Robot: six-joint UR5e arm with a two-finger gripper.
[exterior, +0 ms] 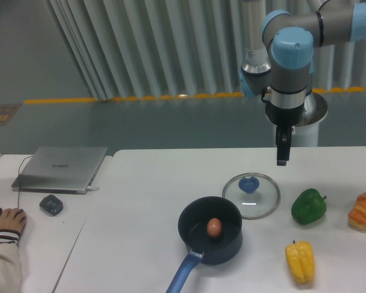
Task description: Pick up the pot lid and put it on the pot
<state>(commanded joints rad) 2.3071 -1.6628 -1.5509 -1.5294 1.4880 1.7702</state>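
Pincer points straight down, apart from the lid, up and right of it in view; can't tell if wide or narrow.

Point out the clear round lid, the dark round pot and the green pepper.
Clear round lid with blue knob (254, 203): camera view, transparent disc near the knob.
Dark round pot with blue handle (222, 255): camera view, outer wall.
Green pepper (308, 207): camera view, middle of its body.
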